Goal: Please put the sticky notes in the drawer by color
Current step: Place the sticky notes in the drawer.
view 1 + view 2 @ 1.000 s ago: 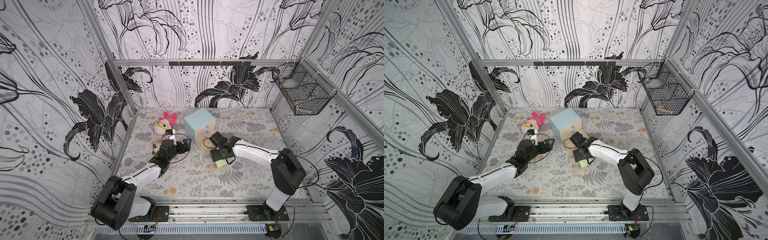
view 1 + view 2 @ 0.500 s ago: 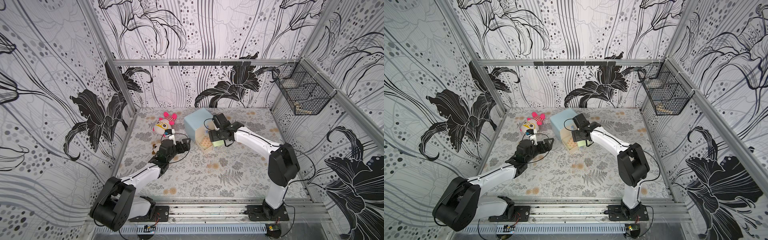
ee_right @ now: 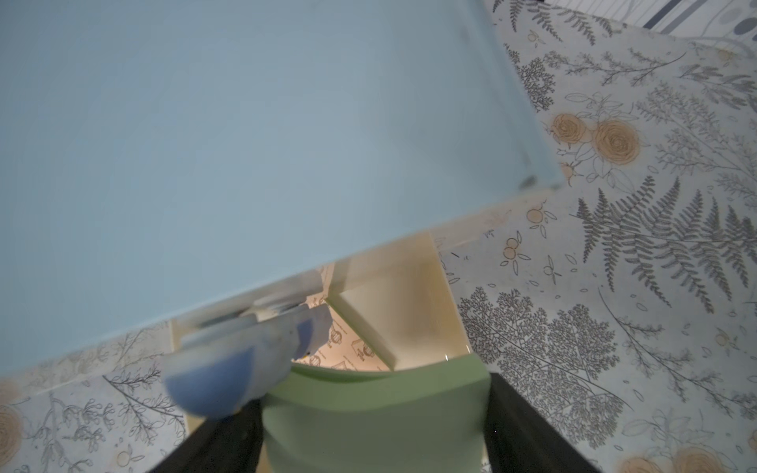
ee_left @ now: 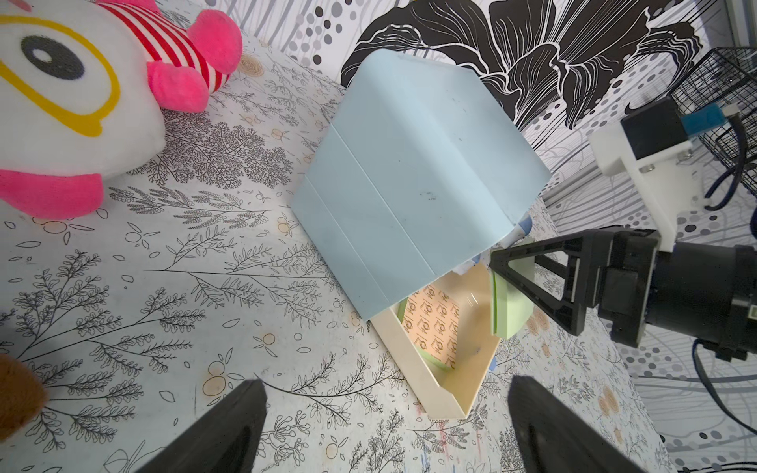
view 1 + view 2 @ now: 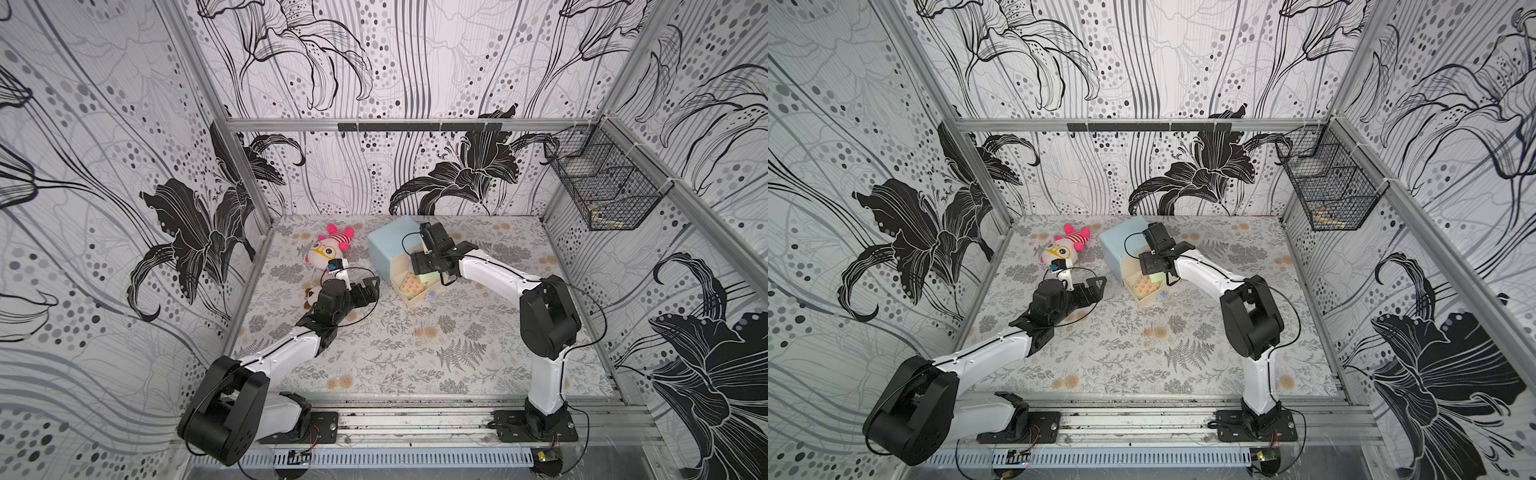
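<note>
The right gripper (image 3: 372, 442) held a light green pad (image 4: 510, 307) of sticky notes by two opposite edges. Its jaws were spread nearly the pad's full width, and the pad was tipped on edge just above the open drawer (image 4: 446, 393) of the pale-blue chest (image 5: 388, 249). That drawer was the lowest one, pulled out directly beneath the gripper. In it lay a second pad (image 4: 434, 323), green at the rim and face down, showing a tan backing sheet.

The backing was printed with small repeated emblems. No brand, label or word could be read there or anywhere else in the views. A blue knob (image 3: 229, 368) (blurred, and seemingly belonging to a drawer higher up) stood close beside one of the gripper's fingers.

The held pad looked light and soft. Its near edge bowed between the fingers, which suggested that a harder squeeze would buckle it and a looser one might let sheets fan out. Edge-to-edge across the stack appeared the sound place to take hold.

The left gripper (image 4: 387, 385) hung wide open and empty over the floral bench (image 5: 415, 353), with the chest ahead of it. No pink or yellow pad could be seen in any view.
</note>
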Robot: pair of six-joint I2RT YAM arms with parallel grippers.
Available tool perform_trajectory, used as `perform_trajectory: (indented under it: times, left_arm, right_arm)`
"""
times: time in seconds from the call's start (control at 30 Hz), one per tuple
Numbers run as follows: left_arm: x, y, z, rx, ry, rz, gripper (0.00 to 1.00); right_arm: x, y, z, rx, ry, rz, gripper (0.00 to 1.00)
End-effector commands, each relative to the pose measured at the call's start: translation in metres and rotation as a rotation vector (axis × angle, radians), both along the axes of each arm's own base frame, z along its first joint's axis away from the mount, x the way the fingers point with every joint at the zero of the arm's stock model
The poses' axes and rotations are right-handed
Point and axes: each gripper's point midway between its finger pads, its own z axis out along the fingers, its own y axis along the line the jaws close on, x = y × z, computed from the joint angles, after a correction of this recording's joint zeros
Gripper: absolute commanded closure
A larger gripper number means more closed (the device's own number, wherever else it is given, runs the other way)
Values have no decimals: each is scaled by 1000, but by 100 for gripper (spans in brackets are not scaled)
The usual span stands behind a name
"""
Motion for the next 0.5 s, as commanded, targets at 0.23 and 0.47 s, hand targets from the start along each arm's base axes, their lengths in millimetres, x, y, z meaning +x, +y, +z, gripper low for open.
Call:
perform_trajectory:
  times: [0.23, 0.47]
  left_arm:
    - [5, 2, 7, 5, -27, 10, 3]
    - [7, 0, 6, -5, -29, 3, 3]
  right_arm:
    - [4, 3, -15, 18, -9, 17, 15]
    - [-3, 4, -26, 21, 25, 32, 12]
